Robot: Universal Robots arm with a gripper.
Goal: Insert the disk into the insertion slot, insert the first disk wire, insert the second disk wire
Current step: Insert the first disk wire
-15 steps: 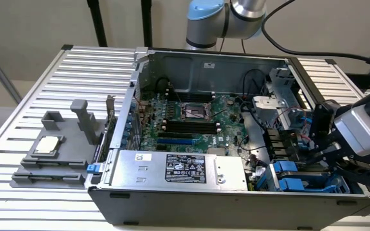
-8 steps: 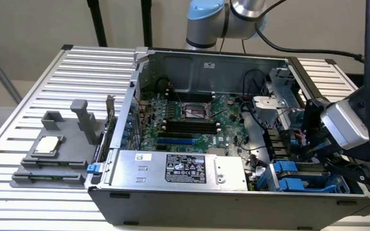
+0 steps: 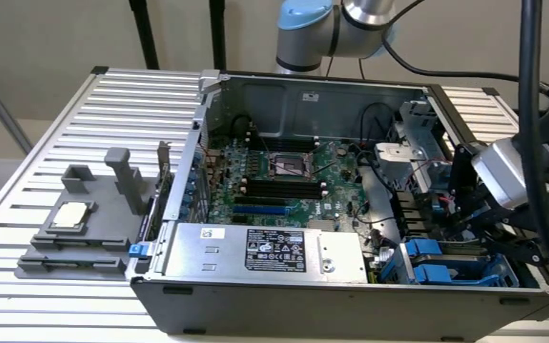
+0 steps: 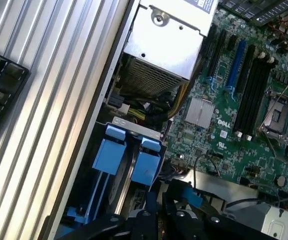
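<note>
**Spotter A:** Your tool (image 4: 159,210) hangs low inside the open computer case (image 3: 303,304), at the end on the exterior view's right. It is close over the grey drive cage.

**Spotter B:** Apart or together? Your fingers are almost together.

**Spotter A:** Your disk (image 4: 146,161) stands in the insertion slot (image 4: 134,125), with its bright blue carrier front facing out of the cage. Its metal body is hidden inside. Just beside it, on the side nearer the case wall, you have a second blue carrier front (image 4: 109,152).

**Spotter B:** You also have a cable with a blue end (image 4: 187,194) just beside the tool, on the side toward the motherboard (image 4: 243,100). You cannot tell whether the tool touches it.

**Spotter A:** Next to the cage, the silver power-supply box (image 3: 274,250) lies along the case's near wall.

**Spotter B:** On the exterior view's left, a grey holder (image 3: 83,239) with a square chip (image 3: 72,214) on it rests on your ribbed metal surface (image 3: 36,300). It is outside the case and well apart from the tool.
</note>
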